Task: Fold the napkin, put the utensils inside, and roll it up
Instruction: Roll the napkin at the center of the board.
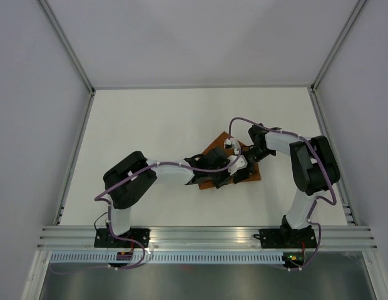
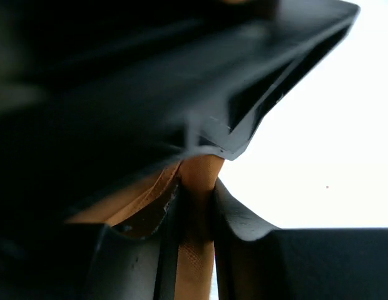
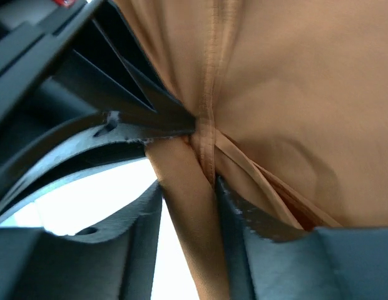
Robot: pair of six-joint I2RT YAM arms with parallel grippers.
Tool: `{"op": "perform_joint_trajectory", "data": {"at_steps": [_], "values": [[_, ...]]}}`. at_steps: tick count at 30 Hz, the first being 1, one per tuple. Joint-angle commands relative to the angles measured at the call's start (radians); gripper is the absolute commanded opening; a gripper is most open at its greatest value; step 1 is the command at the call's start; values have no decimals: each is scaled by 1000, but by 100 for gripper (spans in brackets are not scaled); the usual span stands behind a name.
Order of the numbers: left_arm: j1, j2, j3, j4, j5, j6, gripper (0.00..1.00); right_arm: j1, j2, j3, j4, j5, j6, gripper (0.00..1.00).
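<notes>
Rust-orange napkin [image 1: 216,145] at middle of worktop [image 1: 150,125], right of centre. Likely soft, light, slippery (sheen, loose creases); best pinched at hem or corner, all layers together. Clamped in left jaws: a narrow fold. Between right jaws: hemmed fold, gripped or slack, cannot tell.

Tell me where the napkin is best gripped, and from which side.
Likely best: take the napkin at its stitched hem, where the cloth gathers into a thin raised ridge. Come from its right side, pinching across the ridge; the flat middle offers nothing to pinch.
</notes>
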Motion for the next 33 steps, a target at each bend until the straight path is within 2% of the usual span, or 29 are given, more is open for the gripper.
{"op": "perform_joint_trajectory", "data": {"at_steps": [1,3,9,16,23,24,25,29,33], "values": [[35,61,19,-135,207,-133,2,-10,-53,-36,173,143,1,49],[61,73,41,-168,251,-144,2,-15,-94,-51,201,139,13,54],[117,93,42,-182,377,-213,2,-39,-178,-74,251,116,58,59],[165,162,56,-185,518,-236,2,-103,-312,-121,317,68,76,63],[179,201,81,-210,548,-243,2,-136,-317,-96,291,16,72,71],[180,202,82,-213,548,-248,2,-136,-306,-83,278,7,72,81],[180,205,85,-216,551,-249,2,-137,-292,-54,261,-9,63,83],[180,205,94,-233,549,-252,2,-140,-223,-2,192,-47,52,83],[182,213,108,-254,551,-259,2,-148,-249,-25,245,-39,72,82]]}}
